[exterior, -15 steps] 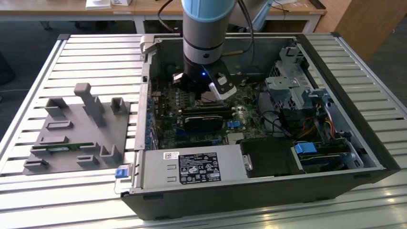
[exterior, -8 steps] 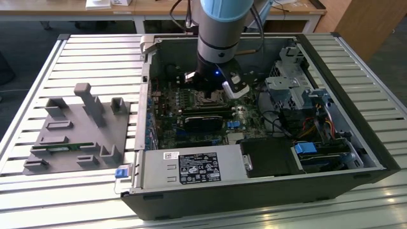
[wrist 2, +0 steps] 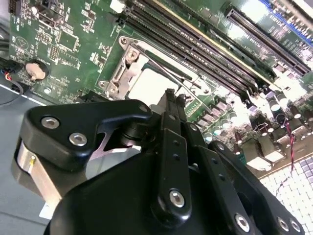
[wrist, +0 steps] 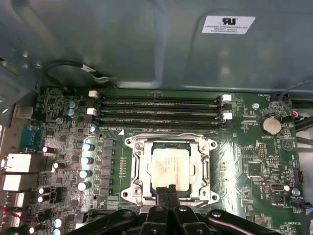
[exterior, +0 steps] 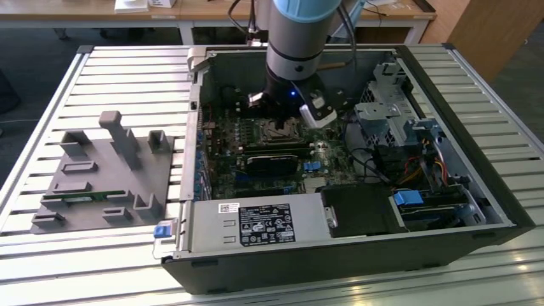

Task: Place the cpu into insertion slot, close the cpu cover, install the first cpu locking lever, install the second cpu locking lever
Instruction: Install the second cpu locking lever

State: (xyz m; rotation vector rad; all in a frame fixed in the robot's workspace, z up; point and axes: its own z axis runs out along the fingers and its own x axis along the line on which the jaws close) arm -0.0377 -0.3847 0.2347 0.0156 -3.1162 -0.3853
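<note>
The cpu [wrist: 171, 164] lies flat in its socket on the green motherboard, its dull silver top showing through the square opening of the cpu cover [wrist: 139, 166]. The cover lies down over it. A thin wire locking lever [wrist: 171, 135] runs along the socket's side nearest the memory slots. My gripper [wrist: 167, 188] is shut with nothing visible between its fingers, its tips at the socket's edge opposite the memory slots. The second wrist view has the gripper [wrist 2: 170, 94] just in front of the cpu [wrist 2: 149, 88] and cover [wrist 2: 128, 66]. In the exterior view the gripper [exterior: 279, 124] hangs over the socket inside the open case.
Several memory slots [wrist: 159, 110] run beside the socket, and a coin battery [wrist: 270, 126] sits off to one side. The silver power supply box [exterior: 255, 223] fills the case's near edge, with a drive cage [exterior: 391, 121] toward the exterior view's right. A grey fixture [exterior: 102, 172] lies outside the case.
</note>
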